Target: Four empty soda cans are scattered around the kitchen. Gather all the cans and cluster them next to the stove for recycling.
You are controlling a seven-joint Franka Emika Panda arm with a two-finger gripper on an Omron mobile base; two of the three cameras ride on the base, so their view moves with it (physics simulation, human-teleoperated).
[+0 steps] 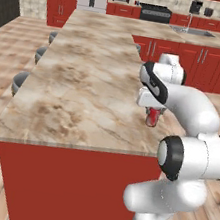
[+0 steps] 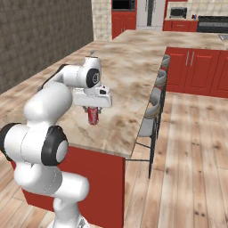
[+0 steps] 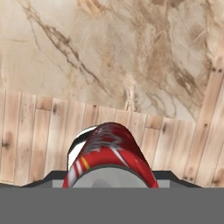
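The gripper [image 2: 93, 109] is clamping a small red cylindrical soda can [image 2: 93, 116] hanging upright below it, over the beige-brown marble counter [image 2: 129, 84]. The hand view is revealing wood plank floor [image 3: 39, 131] beneath the can, beyond the counter's edge.

The arm [image 1: 187, 145] is built of glossy white rounded shells, fat and tubular, joined by dark, near-black bands at the joints. One joint cap is a black ring around a white disc [image 2: 54, 151]. The hand [image 2: 91, 98] is a flat white block with a small dark mark on its side.
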